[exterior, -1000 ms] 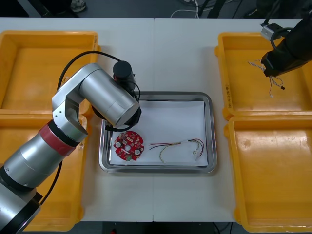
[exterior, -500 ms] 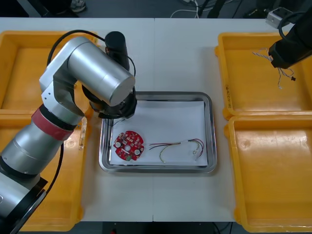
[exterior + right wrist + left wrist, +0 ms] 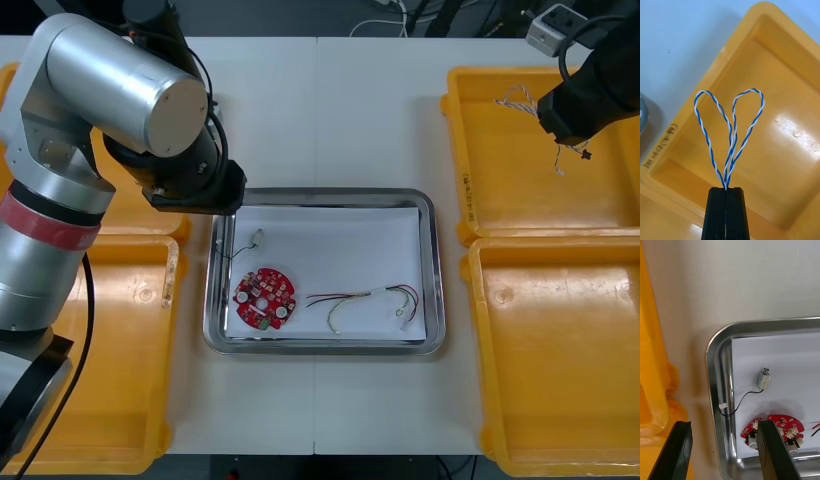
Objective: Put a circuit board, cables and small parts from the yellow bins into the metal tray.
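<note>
The metal tray (image 3: 428,262) is white inside. In it lie a round red circuit board (image 3: 265,298), a red and yellow cable (image 3: 365,297) and a small metal part (image 3: 257,240) with a thin black wire. My left gripper (image 3: 724,423) stands open above the tray's corner (image 3: 713,352), with the small metal part (image 3: 763,378) and the board (image 3: 775,426) just beyond its fingers. My right gripper (image 3: 552,118) hangs over the far right yellow bin (image 3: 500,190), shut on a twisted blue and white cable (image 3: 730,123). Two loops of the cable rise from the fingertips (image 3: 733,195).
Two yellow bins (image 3: 60,150) flank the tray on the left and two on the right, the near right one (image 3: 560,360) bare inside. My left arm's wrist (image 3: 190,185) overhangs the tray's far left corner. White table lies in front of and behind the tray.
My left arm has pulled back and up off the tray, uncovering the small metal part with its black wire. My right gripper has shifted slightly over its bin with the cable.
</note>
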Robot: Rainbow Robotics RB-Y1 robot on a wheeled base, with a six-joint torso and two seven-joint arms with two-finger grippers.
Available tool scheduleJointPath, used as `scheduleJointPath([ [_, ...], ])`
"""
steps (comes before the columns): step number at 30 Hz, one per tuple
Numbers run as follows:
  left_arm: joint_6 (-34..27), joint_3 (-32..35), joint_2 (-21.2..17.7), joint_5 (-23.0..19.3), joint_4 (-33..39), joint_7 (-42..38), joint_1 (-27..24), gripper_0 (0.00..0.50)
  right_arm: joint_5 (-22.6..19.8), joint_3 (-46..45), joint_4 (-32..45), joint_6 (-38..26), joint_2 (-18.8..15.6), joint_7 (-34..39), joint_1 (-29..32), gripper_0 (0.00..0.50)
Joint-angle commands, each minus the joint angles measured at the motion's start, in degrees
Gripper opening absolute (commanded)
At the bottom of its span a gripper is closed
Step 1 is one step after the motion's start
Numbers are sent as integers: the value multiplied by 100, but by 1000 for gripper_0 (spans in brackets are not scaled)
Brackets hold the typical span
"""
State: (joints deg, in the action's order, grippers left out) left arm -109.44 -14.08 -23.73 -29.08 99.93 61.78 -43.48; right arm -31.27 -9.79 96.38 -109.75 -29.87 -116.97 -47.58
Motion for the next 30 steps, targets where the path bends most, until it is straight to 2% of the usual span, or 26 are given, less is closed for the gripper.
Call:
scheduleJointPath([
  [1, -56, 389, -325, -124, 203, 598, -363, 500, -406, 83, 197, -25, -37, 60, 38, 0],
  [6, -56, 687, -501, -185, 106, 906, -363, 500, -907, 487, 443, -25, -37, 16, 73, 0],
  [13, -56, 811, -668, -194, -281, 1117, -530, 500, -1039, 1305, 1006, -25, 25, 34, 73, 0],
  [22, -56, 1101, -747, 34, -878, 1758, -679, 500, -1179, 1806, 1094, -25, 412, -142, 82, 0],
  [30, 291, 1180, -809, 201, -1529, 2189, -838, 500, -1215, 2359, 1094, -25, 482, -942, 109, 0],
])
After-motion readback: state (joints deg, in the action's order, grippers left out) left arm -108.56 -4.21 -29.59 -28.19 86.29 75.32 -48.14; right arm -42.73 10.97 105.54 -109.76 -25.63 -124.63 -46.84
